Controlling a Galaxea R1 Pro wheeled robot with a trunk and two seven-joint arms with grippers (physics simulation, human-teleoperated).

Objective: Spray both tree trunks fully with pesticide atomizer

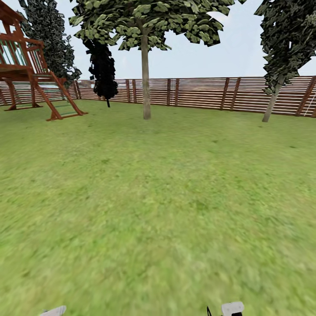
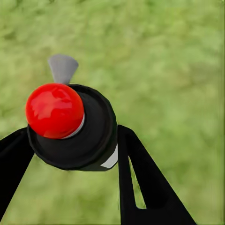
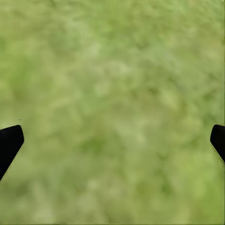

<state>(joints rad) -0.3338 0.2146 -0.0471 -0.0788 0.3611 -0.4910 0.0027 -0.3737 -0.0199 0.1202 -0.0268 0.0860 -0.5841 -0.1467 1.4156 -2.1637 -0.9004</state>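
The pesticide atomizer (image 2: 77,129), a dark bottle with a red top and a sliver of white label, sits between the black fingers (image 2: 140,183) of my left gripper (image 2: 70,140), which is shut on it above blurry grass. A grey nozzle sticks out beyond the red top. My right gripper (image 3: 112,140) is open, its two black fingertips far apart over bare grass (image 3: 112,93). In the head view one tree with a straight grey-tan trunk (image 1: 145,79) stands ahead near the fence. A second, leaning trunk (image 1: 272,102) stands at the far right.
A reddish-brown slat fence (image 1: 197,93) runs across the back of the lawn (image 1: 158,197). A wooden play structure with a ladder (image 1: 30,66) stands at the far left. A black cypress-like tree (image 1: 103,70) rises beside it. White arm parts (image 1: 231,308) peek in at the bottom edge.
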